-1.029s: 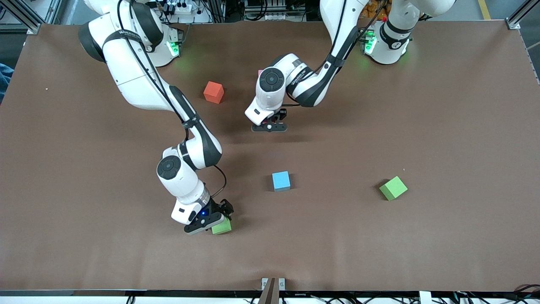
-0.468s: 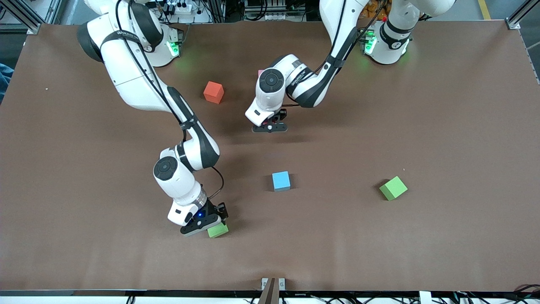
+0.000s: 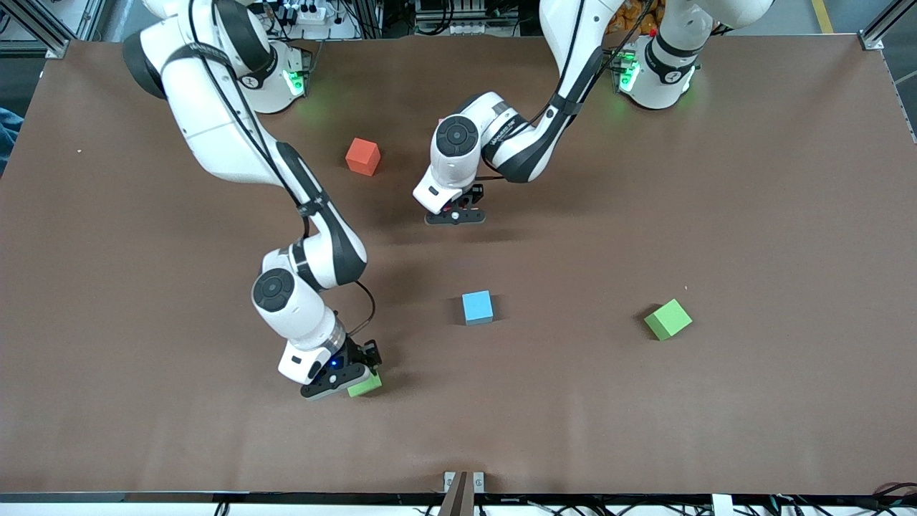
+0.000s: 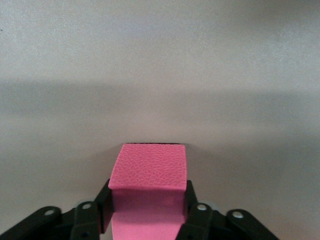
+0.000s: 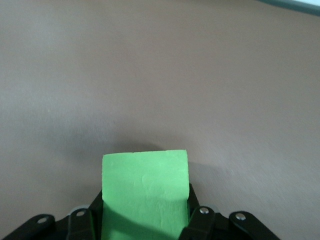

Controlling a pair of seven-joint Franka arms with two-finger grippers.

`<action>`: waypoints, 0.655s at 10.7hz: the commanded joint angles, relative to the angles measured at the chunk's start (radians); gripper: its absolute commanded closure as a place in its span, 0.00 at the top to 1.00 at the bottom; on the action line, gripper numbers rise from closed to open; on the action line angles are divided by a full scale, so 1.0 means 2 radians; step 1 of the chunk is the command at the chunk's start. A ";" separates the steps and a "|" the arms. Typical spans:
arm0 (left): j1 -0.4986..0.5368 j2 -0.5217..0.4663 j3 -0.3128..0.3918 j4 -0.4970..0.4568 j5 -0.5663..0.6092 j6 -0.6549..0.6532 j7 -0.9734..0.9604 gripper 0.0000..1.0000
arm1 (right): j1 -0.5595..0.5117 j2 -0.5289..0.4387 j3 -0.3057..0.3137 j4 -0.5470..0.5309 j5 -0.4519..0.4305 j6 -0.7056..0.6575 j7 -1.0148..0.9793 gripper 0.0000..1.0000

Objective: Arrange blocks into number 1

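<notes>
The blue block (image 3: 477,307) sits mid-surface (image 3: 716,215). Nearer the camera and toward the right arm's end from it, the right claw (image 3: 342,382) grips a green block (image 5: 145,192). Farther from the camera than it, the left claw (image 3: 454,215) has a pink block (image 4: 147,185) between its fingers. A red block (image 3: 362,156) sits farther still; another green one (image 3: 668,319) lies toward the left arm's end.

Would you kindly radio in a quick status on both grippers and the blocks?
Right gripper shut on green block. Left gripper around pink block. Red block, blue block, second green block loose on table; nothing blocking.
</notes>
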 commanded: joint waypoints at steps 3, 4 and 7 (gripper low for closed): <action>-0.013 0.005 0.019 0.017 -0.007 -0.007 -0.007 1.00 | -0.005 -0.088 0.006 -0.072 0.001 -0.089 0.039 0.00; -0.011 -0.016 0.034 0.016 -0.008 -0.008 -0.007 1.00 | -0.006 -0.107 0.007 -0.096 0.001 -0.090 0.046 0.00; 0.010 -0.080 0.075 0.015 -0.008 -0.054 -0.004 1.00 | 0.031 -0.136 0.009 -0.137 0.001 -0.090 0.150 0.00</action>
